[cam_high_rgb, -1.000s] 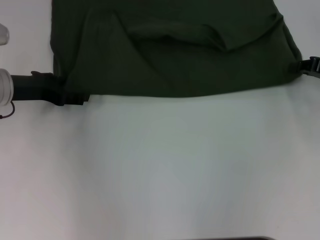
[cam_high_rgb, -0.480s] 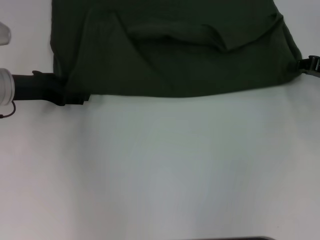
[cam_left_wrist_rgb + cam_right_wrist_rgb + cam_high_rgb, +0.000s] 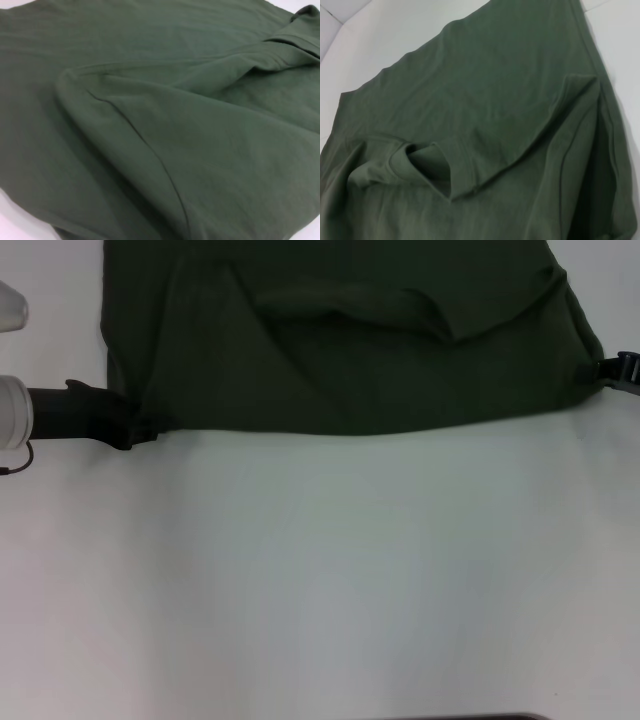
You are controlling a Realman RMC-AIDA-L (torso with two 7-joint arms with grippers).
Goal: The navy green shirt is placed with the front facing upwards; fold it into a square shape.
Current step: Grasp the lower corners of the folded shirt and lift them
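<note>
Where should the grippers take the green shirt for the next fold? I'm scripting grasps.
Probably at the two near corners of the green shirt, coming in low from each side: the left gripper and right gripper sit there, and the near edge lies straight between them.

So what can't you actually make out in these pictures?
- Dark olive-green cotton shirt: its far part is cut off by the head view's top edge.
- Left gripper: fingertips lie against the shirt's near corner, so their state is unclear.
- Right gripper: mostly cut off by the head view's right edge.
- Neither wrist view shows fingers.
</note>
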